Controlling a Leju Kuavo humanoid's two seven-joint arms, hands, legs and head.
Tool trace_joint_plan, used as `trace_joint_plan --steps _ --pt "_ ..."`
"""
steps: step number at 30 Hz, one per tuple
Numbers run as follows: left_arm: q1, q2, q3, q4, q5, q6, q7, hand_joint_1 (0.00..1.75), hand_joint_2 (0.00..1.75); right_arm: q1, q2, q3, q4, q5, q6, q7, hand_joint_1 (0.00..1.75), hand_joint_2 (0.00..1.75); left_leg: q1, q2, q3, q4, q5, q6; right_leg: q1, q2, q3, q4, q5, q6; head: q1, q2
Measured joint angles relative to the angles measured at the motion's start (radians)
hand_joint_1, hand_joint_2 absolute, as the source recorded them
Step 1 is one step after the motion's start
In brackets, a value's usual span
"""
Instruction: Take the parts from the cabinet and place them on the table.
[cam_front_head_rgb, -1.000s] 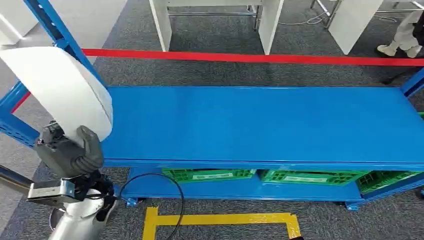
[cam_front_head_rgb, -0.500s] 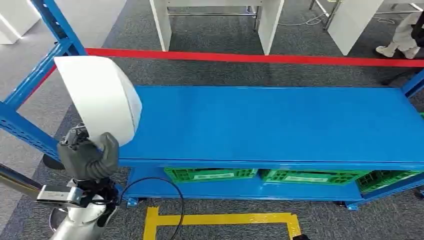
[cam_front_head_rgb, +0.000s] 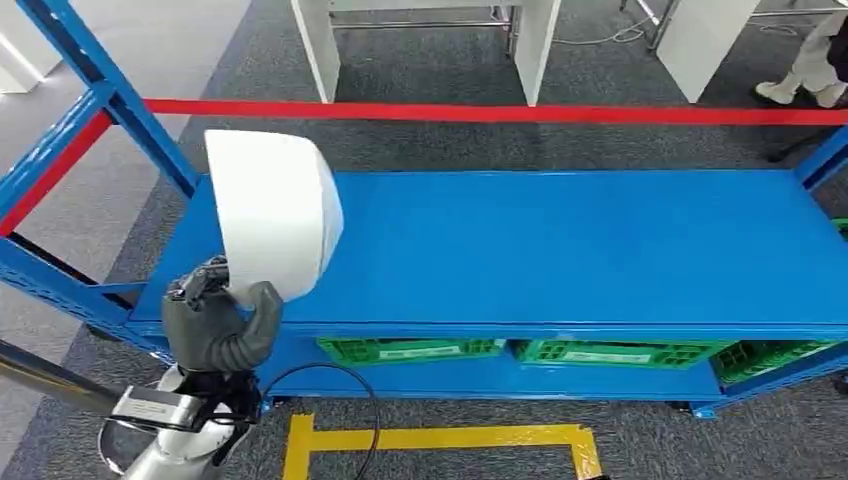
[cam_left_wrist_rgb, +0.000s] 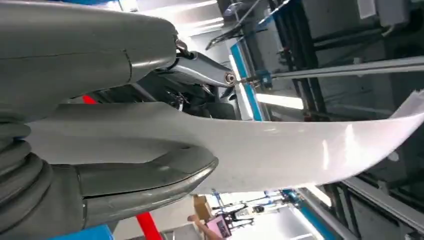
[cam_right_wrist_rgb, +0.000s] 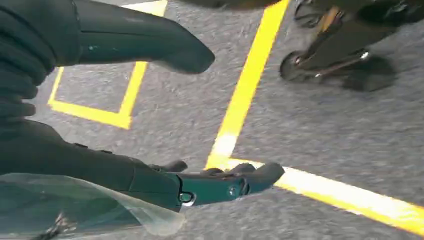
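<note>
One curved white plastic panel part (cam_front_head_rgb: 272, 212) is gripped in the robot's left hand (cam_front_head_rgb: 215, 325), carried over the blue metal table top (cam_front_head_rgb: 560, 245).

Left hand clasps the part's lower edge, thumb against one face and fingers behind, holding it upright above the table's corner at about nine o'clock of the surface, apparently not yet resting on it. The right hand (cam_right_wrist_rgb: 150, 115) hangs over grey carpet with yellow floor tape (cam_right_wrist_rgb: 240, 110), fingers apart, grasping nothing. Judged step: placing. Next move likely calls for lowering the part flat onto the blue surface, then loosening the grasp.
</note>
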Motion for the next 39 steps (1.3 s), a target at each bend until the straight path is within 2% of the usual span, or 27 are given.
trace_joint_plan --steps 2,4,5,6,7,8,10,11,15,17,19,20,21,22,23,25,26,27,29,31,32,34,35,36,37,38,39 --pt "0.000 0.000 0.000 -0.001 0.000 0.013 0.000 1.75 1.75 -0.002 0.000 0.000 0.000 0.000 -0.015 0.003 0.00 1.75 0.002 0.001 -0.027 0.070 -0.044 -0.012 0.000 0.000 0.002 -0.001 -0.002 -0.011 -0.008 0.000" --pt "0.004 0.000 -0.001 -0.001 0.001 0.022 0.001 1.75 1.75 -0.003 0.000 0.000 0.000 0.000 -0.026 0.003 0.00 1.75 0.004 0.001 -0.112 0.247 -0.121 -0.018 0.003 -0.001 0.002 -0.001 -0.003 -0.015 -0.008 0.000" --pt "0.007 0.000 -0.001 -0.001 0.002 0.024 0.001 1.75 1.75 -0.003 0.000 0.000 0.000 0.000 -0.027 0.003 0.00 1.75 0.004 0.001 -0.145 0.308 -0.136 -0.018 0.004 -0.002 0.003 -0.001 -0.003 -0.016 -0.008 0.000" --pt "0.009 0.000 -0.002 -0.001 0.002 0.026 0.001 1.75 1.75 -0.002 0.000 0.000 0.000 0.000 -0.029 0.005 0.00 1.75 0.004 0.001 -0.159 0.323 -0.126 -0.015 0.006 -0.002 0.003 0.000 -0.004 -0.016 -0.008 0.000" --pt "0.010 0.000 -0.002 -0.001 0.002 0.027 0.001 1.75 1.75 -0.002 0.000 0.000 0.000 0.000 -0.029 0.006 0.00 1.75 0.003 0.001 -0.151 0.294 -0.092 -0.011 0.008 -0.001 0.005 0.000 -0.004 -0.017 -0.007 0.000" --pt "0.009 0.000 -0.003 -0.001 0.002 0.027 0.001 1.75 1.75 -0.002 0.000 0.000 0.000 0.000 -0.029 0.006 0.00 1.75 0.002 0.001 -0.124 0.227 -0.045 -0.004 0.010 0.000 0.007 -0.001 -0.004 -0.017 -0.008 0.000" --pt "0.009 0.000 -0.003 -0.002 0.002 0.028 0.001 1.75 1.75 -0.003 0.000 0.000 0.000 0.000 -0.029 0.007 0.00 1.75 -0.005 0.001 -0.048 0.046 0.050 0.019 0.011 0.001 0.011 -0.001 -0.004 -0.017 -0.008 0.000" --pt "0.009 0.000 -0.005 -0.002 0.002 0.032 0.002 1.75 1.75 -0.004 0.000 0.000 0.000 0.000 -0.032 0.006 0.00 1.75 -0.009 0.002 -0.037 0.026 0.039 0.024 0.018 0.001 0.008 0.000 -0.004 -0.015 -0.005 0.000" --pt "0.010 0.000 -0.007 -0.002 0.002 0.053 0.002 1.75 1.75 -0.004 0.000 0.000 0.000 0.000 -0.045 0.000 0.00 1.75 -0.008 -0.001 -0.041 0.000 0.048 0.027 0.016 -0.002 0.002 -0.006 0.009 0.007 -0.008 0.000" --pt "0.009 -0.002 -0.011 -0.003 0.002 0.060 0.002 1.75 1.75 -0.005 -0.004 0.000 0.000 -0.001 -0.048 -0.006 0.00 1.75 0.001 0.004 -0.041 -0.016 0.063 0.036 0.017 -0.002 -0.024 0.036 -0.045 0.012 -0.006 0.000" --pt "0.011 -0.002 -0.014 -0.004 0.002 0.062 0.002 1.75 1.75 -0.004 -0.004 0.000 0.000 -0.001 -0.048 -0.007 0.00 1.75 -0.001 0.006 -0.054 -0.014 0.070 0.039 0.014 -0.003 -0.083 0.194 -0.137 0.019 0.000 0.000" --pt "0.012 -0.002 -0.014 -0.004 0.002 0.063 0.002 1.75 1.75 -0.004 -0.004 0.000 0.000 -0.001 -0.048 -0.008 0.00 1.75 -0.002 0.008 -0.061 -0.013 0.075 0.039 0.014 -0.003 -0.108 0.266 -0.167 0.022 0.000 0.000" --pt "0.012 -0.002 -0.014 -0.004 0.002 0.063 0.002 1.75 1.75 -0.003 -0.004 0.000 0.000 -0.001 -0.048 -0.008 0.00 1.75 -0.002 0.008 -0.067 -0.012 0.079 0.039 0.015 -0.003 -0.115 0.296 -0.172 0.024 0.000 0.000" --pt "0.013 -0.002 -0.015 -0.004 0.002 0.063 0.002 1.75 1.75 -0.002 -0.006 0.000 0.000 -0.001 -0.048 -0.008 0.00 1.75 -0.002 0.008 -0.073 -0.010 0.083 0.038 0.015 -0.003 -0.099 0.280 -0.153 0.025 0.000 0.000" --pt "0.013 -0.002 -0.015 -0.004 0.002 0.063 0.002 1.75 1.75 -0.002 -0.007 -0.001 0.000 -0.001 -0.048 -0.008 0.00 1.75 -0.002 0.008 -0.078 -0.008 0.085 0.036 0.014 -0.003 -0.062 0.223 -0.120 0.025 0.000 0.000" --pt "0.013 -0.002 -0.015 -0.004 0.002 0.063 0.003 1.75 1.75 -0.005 -0.010 -0.001 0.000 -0.001 -0.048 -0.008 0.00 1.75 0.000 0.007 -0.087 0.001 0.090 0.029 0.011 -0.005 0.063 0.021 -0.052 0.026 0.001 0.000" --pt "0.013 -0.002 -0.015 -0.004 0.002 0.066 0.003 1.75 1.75 -0.009 -0.009 -0.001 0.000 -0.001 -0.048 -0.008 0.00 1.75 -0.006 0.007 -0.092 0.004 0.093 0.023 0.014 -0.003 0.096 -0.021 -0.074 0.021 0.001 0.000" --pt "0.013 -0.002 -0.015 -0.004 0.002 0.070 0.003 1.75 1.75 -0.008 -0.009 -0.001 0.000 -0.002 -0.050 -0.009 0.00 1.75 -0.008 0.007 -0.092 0.005 0.097 0.017 0.016 0.004 0.086 -0.009 -0.053 0.010 -0.004 0.000" --pt "0.014 -0.002 -0.015 -0.005 -0.001 0.078 0.003 1.75 1.75 -0.007 -0.009 -0.001 0.000 -0.002 -0.052 -0.009 0.00 1.75 -0.008 0.006 -0.095 0.008 0.107 0.007 0.016 0.004 0.074 -0.012 -0.058 0.004 -0.004 0.000" --pt "0.019 0.000 -0.014 -0.005 -0.015 0.103 0.003 1.75 1.75 -0.006 -0.008 -0.001 0.000 -0.002 -0.058 -0.008 0.00 1.75 -0.005 0.002 -0.104 0.017 0.103 -0.004 0.008 -0.004 0.067 -0.019 -0.042 -0.019 -0.002 0.000" --pt "0.021 0.000 -0.014 -0.006 -0.019 0.115 0.003 1.75 1.75 -0.007 -0.008 -0.001 0.000 -0.001 -0.059 -0.009 0.00 1.75 -0.006 0.003 -0.114 0.044 0.056 -0.012 0.009 -0.004 0.056 -0.020 -0.037 -0.026 -0.007 0.000" --pt "0.026 0.002 -0.013 -0.010 -0.022 0.127 0.003 1.75 1.75 -0.005 -0.009 -0.002 0.000 -0.001 -0.069 -0.009 0.00 1.75 0.001 0.004 -0.151 0.175 -0.053 -0.023 0.009 -0.007 0.042 -0.018 -0.020 -0.032 -0.011 0.000" --pt "0.031 0.002 -0.011 -0.010 -0.023 0.132 0.003 1.75 1.75 -0.005 -0.009 -0.003 0.000 -0.001 -0.072 -0.009 0.00 1.75 0.003 0.005 -0.167 0.250 -0.093 -0.027 0.011 -0.008 0.031 -0.017 -0.012 -0.033 -0.011 0.000" --pt "0.036 0.005 -0.007 -0.010 -0.024 0.138 0.003 1.75 1.75 -0.005 -0.009 -0.003 0.000 -0.001 -0.075 -0.009 0.00 1.75 0.005 0.005 -0.169 0.299 -0.108 -0.028 0.012 -0.009 0.020 -0.015 -0.005 -0.033 -0.011 0.000" --pt "0.040 0.007 -0.002 -0.011 -0.023 0.142 0.003 1.75 1.75 -0.005 -0.009 -0.003 0.000 0.000 -0.076 -0.009 0.00 1.75 0.005 0.005 -0.155 0.298 -0.096 -0.028 0.013 -0.010 0.009 -0.012 0.000 -0.032 -0.012 0.000" --pt "0.043 0.008 0.001 -0.013 -0.023 0.144 0.003 1.75 1.75 -0.005 -0.009 -0.003 0.000 0.000 -0.076 -0.008 0.00 1.75 0.005 0.005 -0.118 0.255 -0.065 -0.024 0.014 -0.010 0.000 -0.009 0.005 -0.032 -0.012 0.000" --pt "0.044 0.008 0.004 -0.016 -0.023 0.146 0.003 1.75 1.75 -0.004 -0.009 -0.003 0.000 0.001 -0.076 -0.008 0.00 1.75 0.004 0.005 -0.065 0.177 -0.031 -0.018 0.016 -0.010 -0.007 -0.007 0.010 -0.031 -0.012 0.000"
